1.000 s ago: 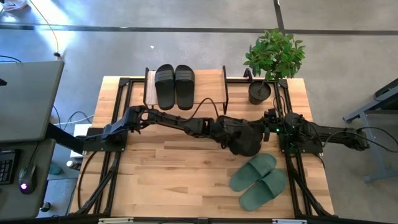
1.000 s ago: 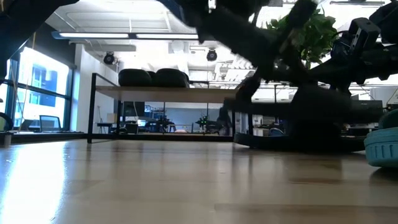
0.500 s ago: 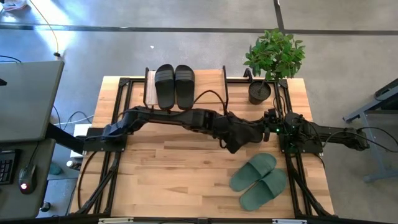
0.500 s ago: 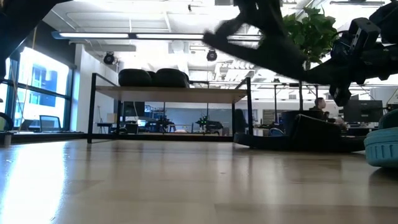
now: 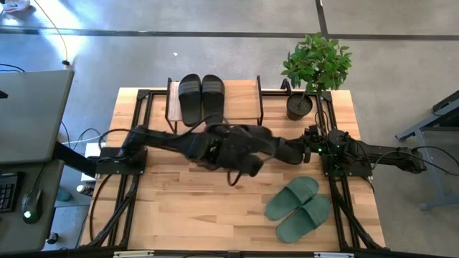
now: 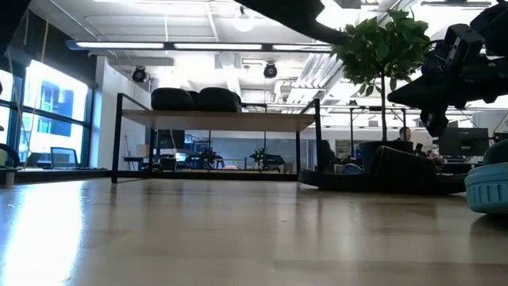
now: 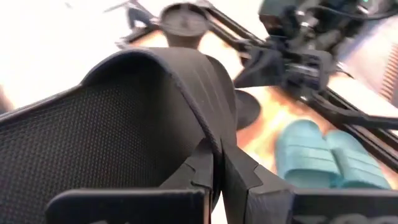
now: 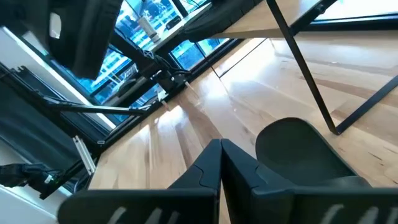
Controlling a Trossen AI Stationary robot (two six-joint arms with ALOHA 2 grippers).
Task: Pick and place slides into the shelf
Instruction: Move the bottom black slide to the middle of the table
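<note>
My left gripper [image 7: 217,177] is shut on a matte black slide [image 7: 124,118] and holds it above the table's middle [image 5: 247,147]. In the low view only the slide's dark underside [image 6: 286,8] shows, at the top edge. A second black slide [image 8: 298,149] lies flat on the table beside my right gripper [image 8: 221,168], which is shut and touches nothing. Two more black slides [image 5: 201,99] rest soles down on the shelf's plank top [image 5: 244,97]. The sage green pair [image 5: 297,208] lies on the table at the near right. My left gripper pinches the black slide's wide strap at its edge [image 7: 208,140], between the two fingers. The strap arches up and away from the fingertips. The slide is lifted clear of the table and sticks out ahead of the fingers toward the table's right.
A potted plant [image 5: 314,68] stands at the far right corner, just right of the shelf. The right arm [image 5: 373,154] lies along the right side. Black frame rails [image 5: 136,129] border the tabletop. Bare wood [image 5: 201,208] shows at the near left.
The left arm has drawn back from the table's right toward the middle and risen. It has lifted the black slide clear, out of the low view's top. The other black slide stayed on the table.
</note>
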